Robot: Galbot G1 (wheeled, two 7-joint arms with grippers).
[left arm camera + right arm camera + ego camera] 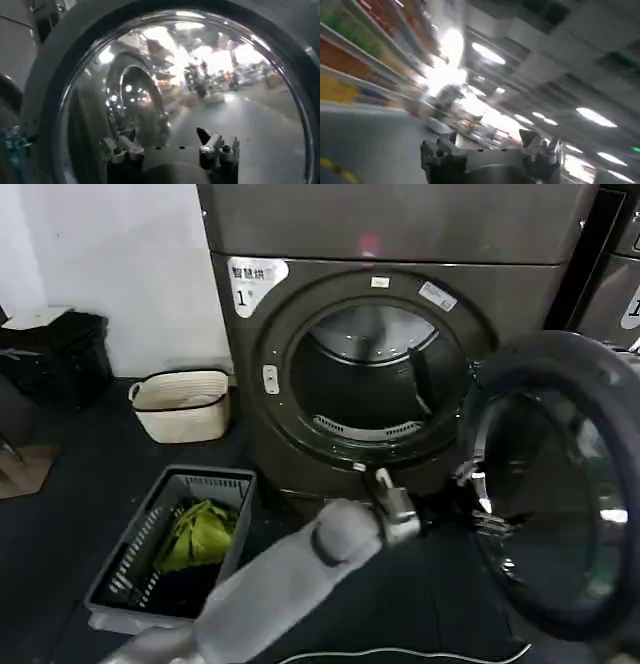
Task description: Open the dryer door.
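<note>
Dark floor; dryer door apparently swung open

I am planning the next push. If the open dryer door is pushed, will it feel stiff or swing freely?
The dryer door probably swings on its hinge, since it already stands wide open. Its thick rim suggests some weight. The glass looks smooth, perhaps slippery.

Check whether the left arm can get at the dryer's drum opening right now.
Probably yes: the dryer door hangs swung open to the right, the left end effector sits just below the drum opening, and nothing stands between them.
</note>
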